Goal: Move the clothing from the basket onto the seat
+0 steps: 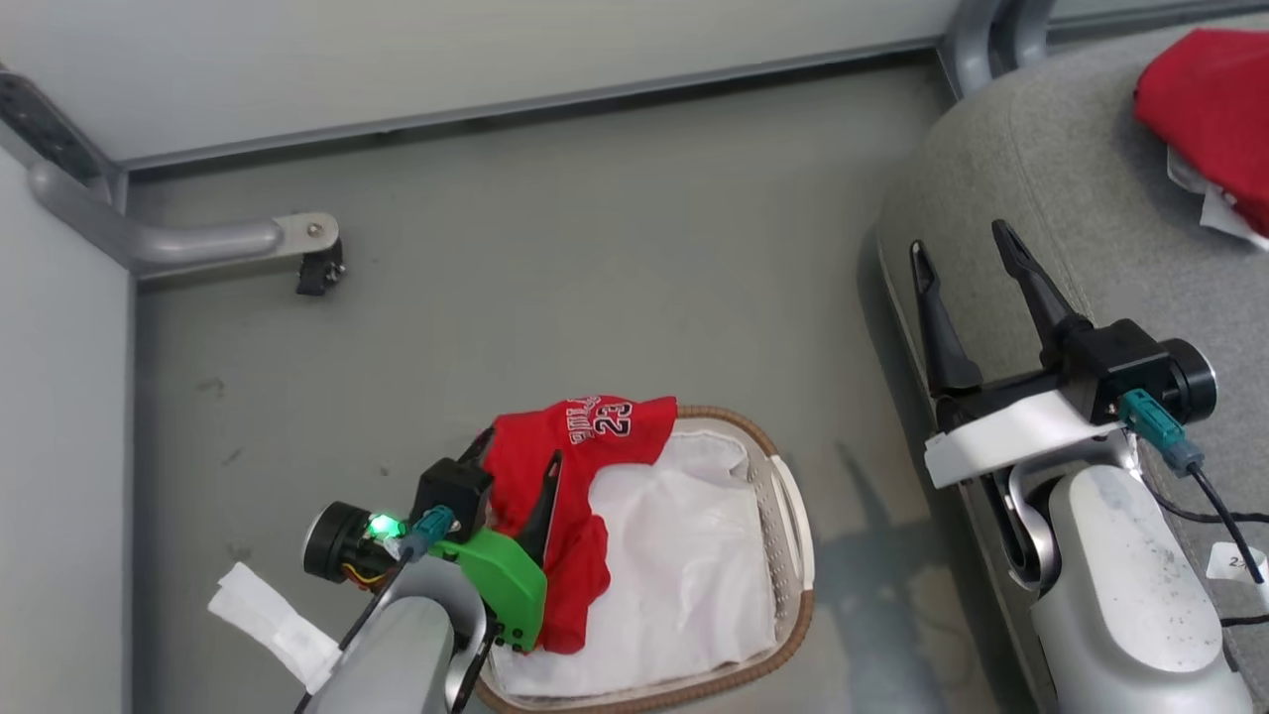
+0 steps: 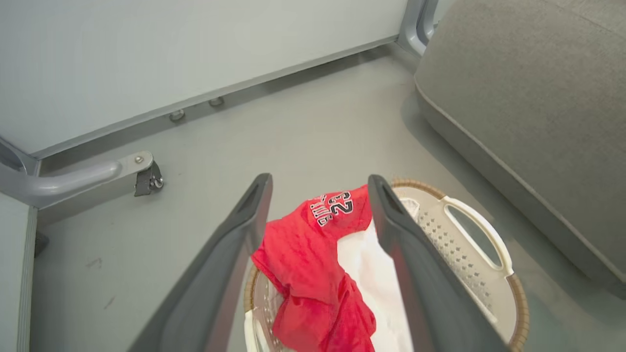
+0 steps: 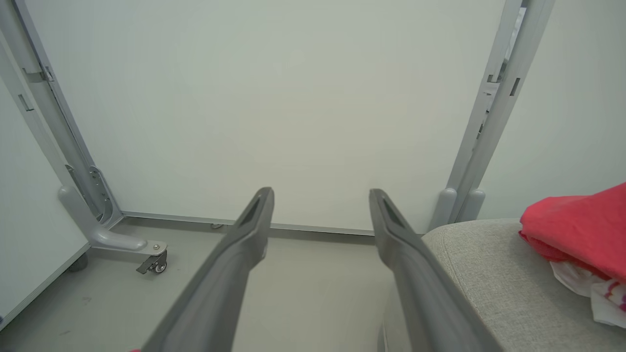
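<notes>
Head view is catching both arms together: left gripper [image 1: 520, 466] is reaching in low over the basket [image 1: 793, 555] on the floor [image 1: 555, 248], and right gripper [image 1: 960, 248] is hanging higher, over the rounded edge of the seat [image 1: 1071, 198]. Left wrist view is giving the close look down between the left gripper [image 2: 319, 195] fingers, with the basket [image 2: 469, 230] handle and the seat [image 2: 513, 98] off to one side. Right wrist view is facing the wall panel [image 3: 293, 98], with the seat [image 3: 489, 274] corner low on one side.

Left forearm is coming up from the bottom edge, fingers angled into the basket's left side. Right forearm is stretched out about level, fingers pointing at the wall.

Left jaws are spread wide, gripping nothing. The red 23 jersey [image 1: 585, 446] is lying bunched between them [image 2: 303, 254], draped on the rim over the white liner [image 1: 684, 555]. Right gripper [image 3: 320, 193] jaws are also wide apart and empty. A red garment [image 1: 1210, 109] is sitting on the seat, well apart from those fingers [image 3: 577, 225].
</notes>
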{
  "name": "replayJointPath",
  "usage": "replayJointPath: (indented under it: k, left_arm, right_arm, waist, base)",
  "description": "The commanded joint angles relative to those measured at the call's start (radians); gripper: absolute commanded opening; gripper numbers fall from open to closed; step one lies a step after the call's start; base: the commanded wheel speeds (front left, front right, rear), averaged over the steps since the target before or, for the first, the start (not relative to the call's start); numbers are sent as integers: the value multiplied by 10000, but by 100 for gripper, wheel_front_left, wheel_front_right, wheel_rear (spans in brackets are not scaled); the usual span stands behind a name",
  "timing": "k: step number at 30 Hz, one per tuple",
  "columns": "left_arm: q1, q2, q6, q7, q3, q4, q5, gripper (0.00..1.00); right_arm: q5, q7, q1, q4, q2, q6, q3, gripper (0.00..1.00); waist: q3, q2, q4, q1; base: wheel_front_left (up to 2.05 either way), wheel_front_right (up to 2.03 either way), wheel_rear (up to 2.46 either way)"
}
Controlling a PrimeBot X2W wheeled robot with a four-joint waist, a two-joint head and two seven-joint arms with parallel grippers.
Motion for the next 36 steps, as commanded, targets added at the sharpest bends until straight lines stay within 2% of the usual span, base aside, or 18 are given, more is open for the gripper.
replayJointPath:
  k: [1,9,17,22,36]
  left_arm:
    - [-360,46,-10,6,-205,388,-89,100]
    - [-1454,58,70,6,-1326,2364,-380,100]
    - [-2208,63,198,6,-1718,3450,-519,100]
    - [-2665,99,422,28,-1754,4351,-480,100]
    - [-3233,360,1746,719,-1438,5153,-891,100]
  right_arm:
    - [-96,-2,-262,-140,-28,-14,55,100]
    - [122,-2,-889,-643,-22,-12,249,100]
    - [347,-2,-1305,-920,-23,-14,387,100]
    - [470,-2,-1480,-1011,-23,-14,533,100]
    - [752,-2,-1757,-1158,-25,-14,900,100]
  waist:
    - [1456,0,-946,0]
    - [3189,0,-1659,0]
    - [4503,0,-2009,0]
    - [5032,0,-2192,0]
    - [5724,0,-2585,0]
  base:
    - [0,0,0]
    - [0,0,0]
    - [0,0,0]
    - [0,0,0]
    - [0,0,0]
